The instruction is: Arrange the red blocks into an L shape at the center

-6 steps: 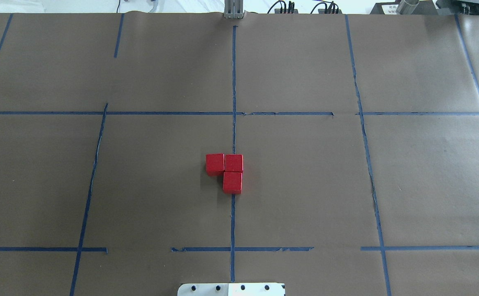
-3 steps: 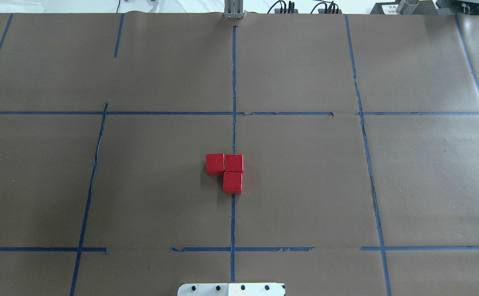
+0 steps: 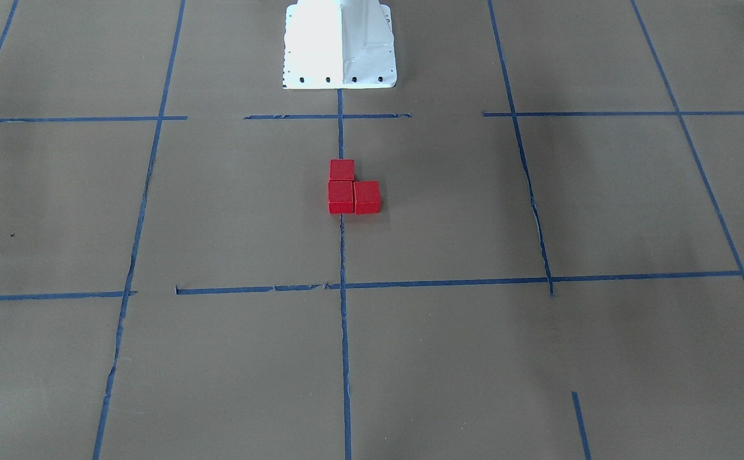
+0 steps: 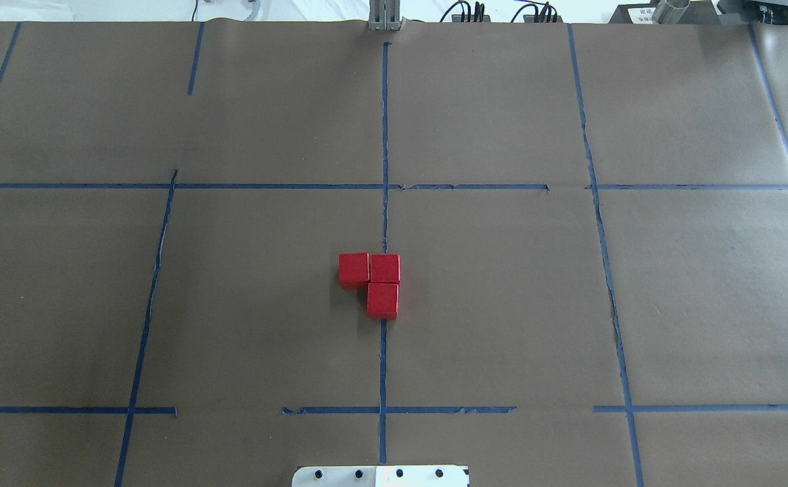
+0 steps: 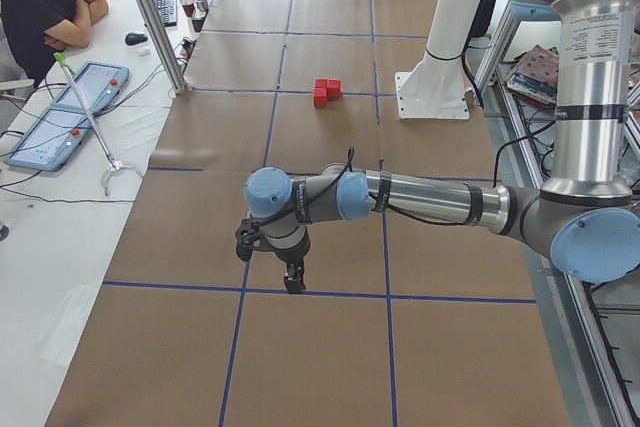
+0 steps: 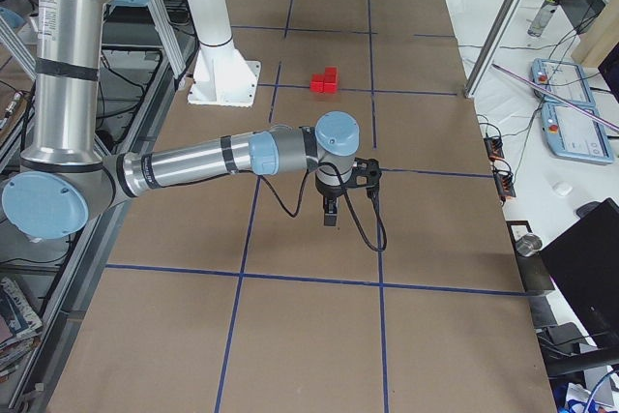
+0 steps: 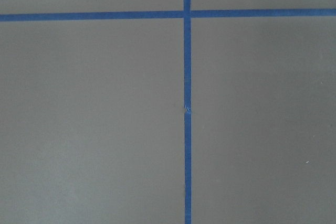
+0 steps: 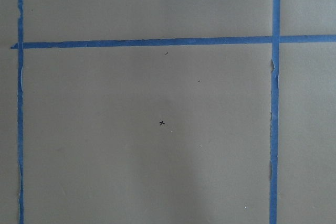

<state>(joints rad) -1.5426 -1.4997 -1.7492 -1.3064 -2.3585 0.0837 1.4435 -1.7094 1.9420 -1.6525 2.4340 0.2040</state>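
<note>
Three red blocks touch one another in an L on the brown paper at the center (image 4: 384,223), on and beside the middle blue tape line: one to the left (image 4: 354,269), one at the corner (image 4: 385,268), one nearer me (image 4: 382,299). They also show in the front view (image 3: 341,196) and both side views (image 5: 326,91) (image 6: 325,81). My left gripper (image 5: 293,282) hangs over the paper far from the blocks, fingers pointing down. My right gripper (image 6: 330,218) does the same at the other end. I cannot tell whether either is open or shut. Both wrist views show only paper and tape.
The white robot base plate (image 4: 380,475) stands at the near table edge, also in the front view (image 3: 340,45). A seated operator (image 5: 40,2), control tablets (image 5: 70,112) and a metal post (image 5: 155,17) are beside the table's far side.
</note>
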